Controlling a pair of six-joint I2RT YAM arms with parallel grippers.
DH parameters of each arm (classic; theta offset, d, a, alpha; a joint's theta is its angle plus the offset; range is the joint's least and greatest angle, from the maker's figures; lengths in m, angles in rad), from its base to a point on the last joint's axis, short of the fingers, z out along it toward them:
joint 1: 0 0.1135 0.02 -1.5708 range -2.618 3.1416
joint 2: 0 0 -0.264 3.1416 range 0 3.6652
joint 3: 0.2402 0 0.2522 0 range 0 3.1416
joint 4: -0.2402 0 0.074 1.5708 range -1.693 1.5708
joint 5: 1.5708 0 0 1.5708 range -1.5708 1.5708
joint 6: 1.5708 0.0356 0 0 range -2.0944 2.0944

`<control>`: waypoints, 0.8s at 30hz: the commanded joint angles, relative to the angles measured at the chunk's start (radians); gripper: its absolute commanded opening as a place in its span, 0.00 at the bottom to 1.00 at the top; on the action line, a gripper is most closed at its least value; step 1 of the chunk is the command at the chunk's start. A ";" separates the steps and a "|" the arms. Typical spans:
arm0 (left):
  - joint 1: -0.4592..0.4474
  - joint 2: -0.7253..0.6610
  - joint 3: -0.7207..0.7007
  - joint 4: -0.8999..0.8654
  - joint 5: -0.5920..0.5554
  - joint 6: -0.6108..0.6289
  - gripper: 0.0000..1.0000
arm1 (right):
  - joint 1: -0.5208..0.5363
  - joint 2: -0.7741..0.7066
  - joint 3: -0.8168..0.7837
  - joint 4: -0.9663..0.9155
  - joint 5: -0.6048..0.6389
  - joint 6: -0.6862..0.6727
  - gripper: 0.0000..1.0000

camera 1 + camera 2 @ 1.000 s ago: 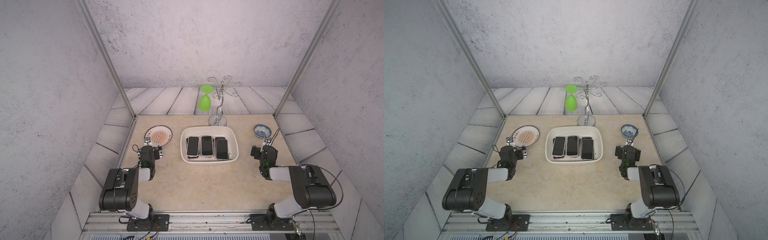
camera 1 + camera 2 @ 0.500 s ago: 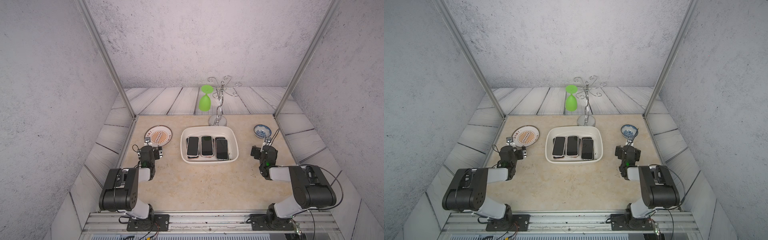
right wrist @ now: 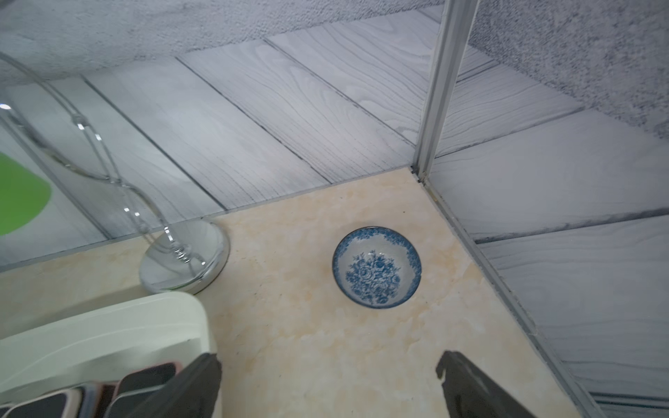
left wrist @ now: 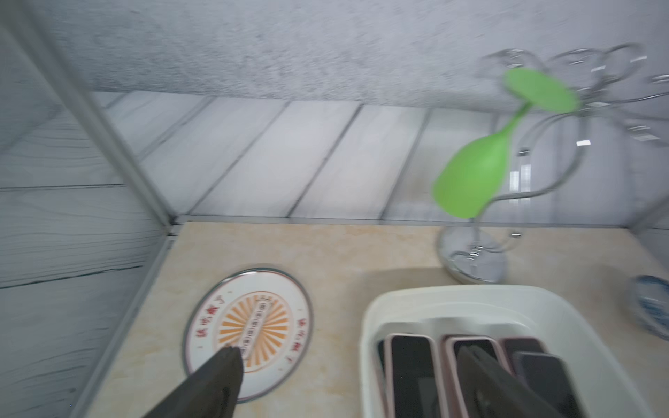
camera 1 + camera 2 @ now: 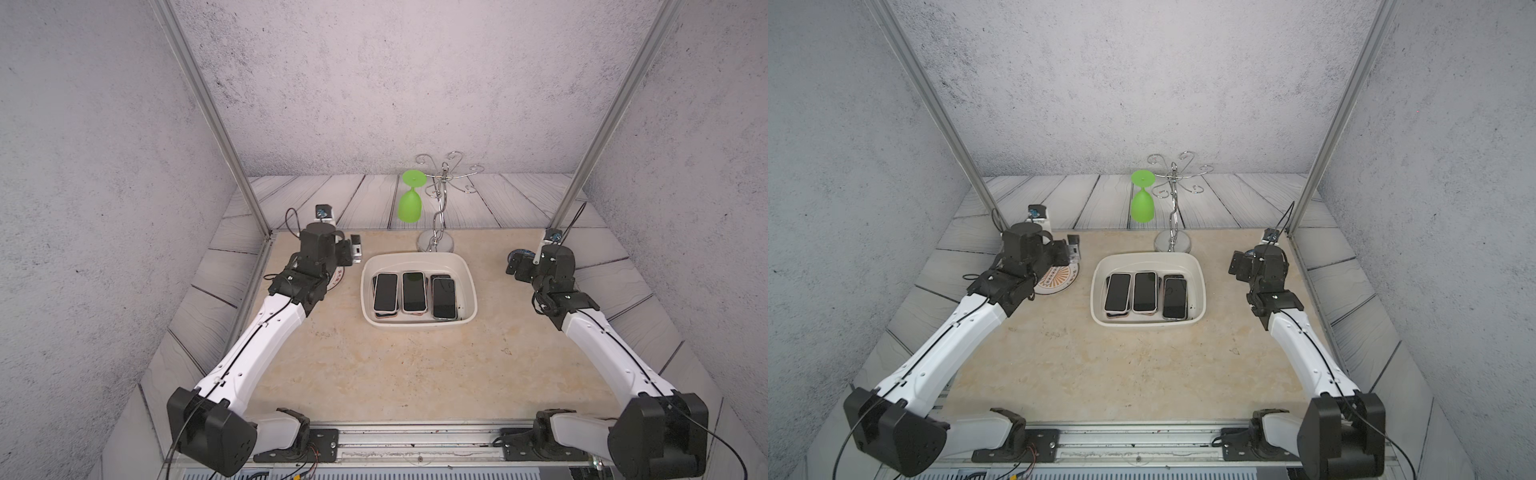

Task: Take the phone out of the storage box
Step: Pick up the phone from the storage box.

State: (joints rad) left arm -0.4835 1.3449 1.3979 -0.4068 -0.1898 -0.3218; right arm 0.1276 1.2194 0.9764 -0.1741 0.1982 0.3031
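The white storage box (image 5: 417,256) (image 5: 1150,258) sits mid-table holding several phones, three lying side by side on top: a left phone (image 5: 385,292), a middle one (image 5: 413,291) and a right one (image 5: 444,298). My left gripper (image 5: 352,250) (image 4: 347,358) hovers open over the far edge of the plate, just left of the box, holding nothing. My right gripper (image 5: 514,266) (image 3: 327,362) hangs open over bare table to the right of the box, between the box's corner (image 3: 195,318) and the bowl. Neither gripper touches a phone.
An orange-patterned plate (image 5: 1059,277) (image 4: 249,325) lies left of the box, partly under my left arm. A blue-and-white bowl (image 3: 376,266) sits at the back right. Behind the box stands a chrome rack (image 5: 436,245) with a green glass (image 5: 410,203) hanging upside down from it.
Both arms have unfolded from their low rest near the front and reached forward and up toward the box's sides. Both grippers stay open. The phones have not moved.
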 commanded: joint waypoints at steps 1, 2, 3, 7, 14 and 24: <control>-0.093 0.239 0.172 -0.490 0.103 -0.230 0.98 | 0.051 0.054 0.084 -0.373 -0.115 0.100 0.99; -0.112 0.307 0.237 -0.531 0.143 -0.248 0.98 | 0.065 0.071 0.120 -0.419 -0.120 0.112 0.99; -0.136 0.380 0.298 -0.562 0.162 -0.261 0.98 | 0.086 0.087 0.153 -0.456 -0.124 0.111 0.99; -0.179 0.590 0.479 -0.607 0.193 -0.266 0.98 | 0.166 0.111 0.203 -0.488 -0.109 0.096 0.99; -0.207 0.779 0.614 -0.617 0.213 -0.257 0.98 | 0.217 0.139 0.223 -0.516 -0.109 0.073 0.99; -0.210 0.889 0.618 -0.585 0.257 -0.258 0.98 | 0.220 0.135 0.196 -0.504 -0.100 0.050 0.99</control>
State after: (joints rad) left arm -0.6903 2.1841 2.0010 -0.9844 0.0452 -0.5701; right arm 0.3439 1.3540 1.1824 -0.6628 0.0914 0.3672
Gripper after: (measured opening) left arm 0.984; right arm 0.992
